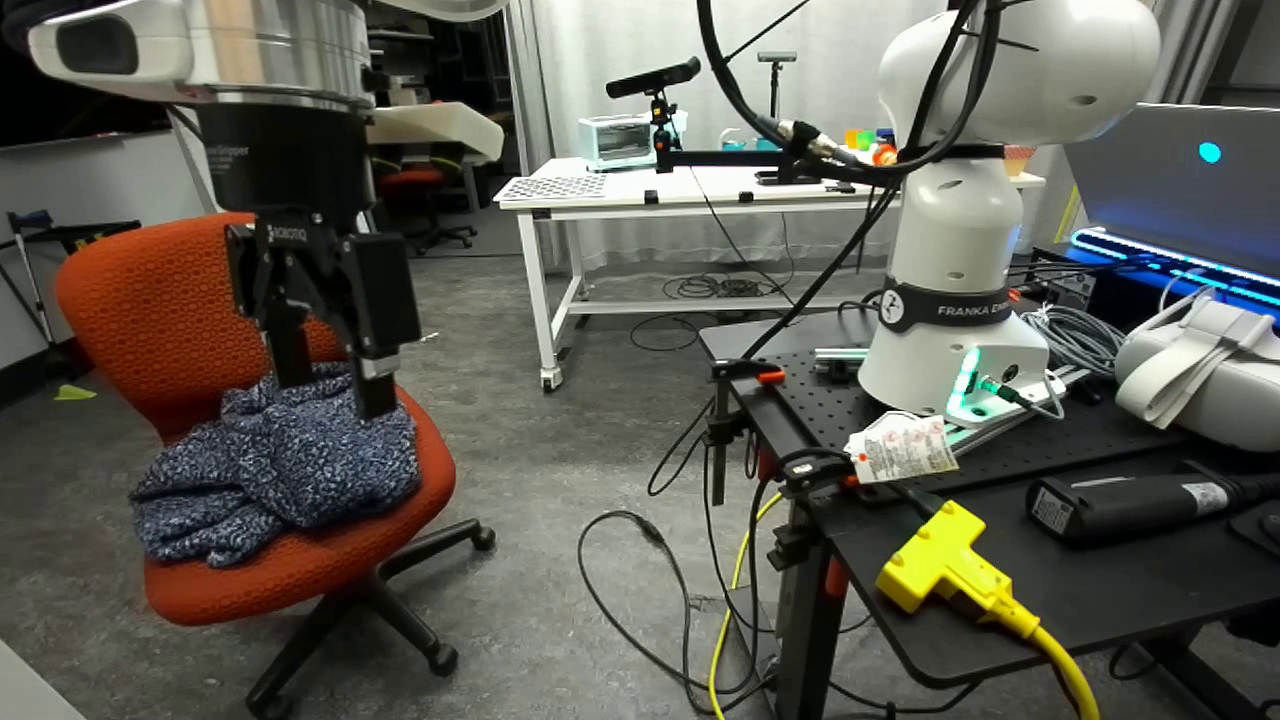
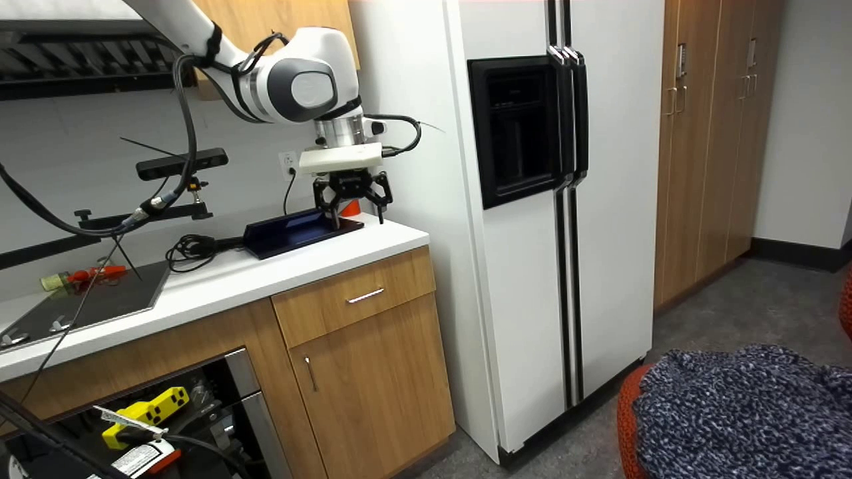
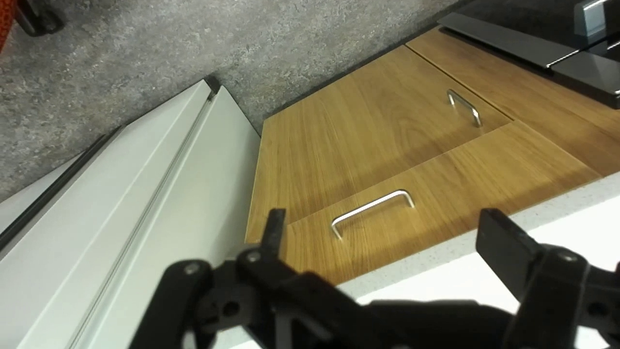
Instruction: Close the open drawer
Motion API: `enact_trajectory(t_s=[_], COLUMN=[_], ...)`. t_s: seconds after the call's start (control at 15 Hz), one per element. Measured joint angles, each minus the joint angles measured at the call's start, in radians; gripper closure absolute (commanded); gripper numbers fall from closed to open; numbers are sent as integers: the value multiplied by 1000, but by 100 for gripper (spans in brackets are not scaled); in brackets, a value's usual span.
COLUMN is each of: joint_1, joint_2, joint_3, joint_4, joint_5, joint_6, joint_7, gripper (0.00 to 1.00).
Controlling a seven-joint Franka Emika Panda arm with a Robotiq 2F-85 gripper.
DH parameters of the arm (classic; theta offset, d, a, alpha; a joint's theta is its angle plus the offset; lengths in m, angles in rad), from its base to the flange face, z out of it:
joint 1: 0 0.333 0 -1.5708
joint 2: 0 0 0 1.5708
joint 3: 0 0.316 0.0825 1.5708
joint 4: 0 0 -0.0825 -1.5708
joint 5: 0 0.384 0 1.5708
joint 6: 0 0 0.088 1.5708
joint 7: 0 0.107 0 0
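Note:
The drawer's tan wooden front sits flush under the white counter in an exterior view, and the drawer looks shut. Its white inside is hidden. The front also shows in the wrist view, with a silver bar handle on it. My gripper is open and empty, pointing down above the counter, higher than the drawer and apart from it. In the wrist view its fingers stand wide apart with nothing between them. The open gripper also shows in an exterior view, where the drawer is out of view.
The white counter carries a dark blue-black tray beneath the gripper, and coiled black cable. A tall white fridge stands beside the cabinet. A cabinet door is shut below the drawer. An orange chair holds a dark cloth.

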Motion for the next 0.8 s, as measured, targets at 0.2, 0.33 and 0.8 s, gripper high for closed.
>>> enact_trajectory(t_s=[0.2, 0.33, 0.8], joint_1=[2, 3, 5], joint_2=[0, 0, 0], joint_3=[0, 0, -1], joint_4=[-6, -10, -11], joint_5=[2, 4, 5], joint_6=[23, 33, 34], joint_7=[-1, -1, -1], gripper=[0, 0, 0])
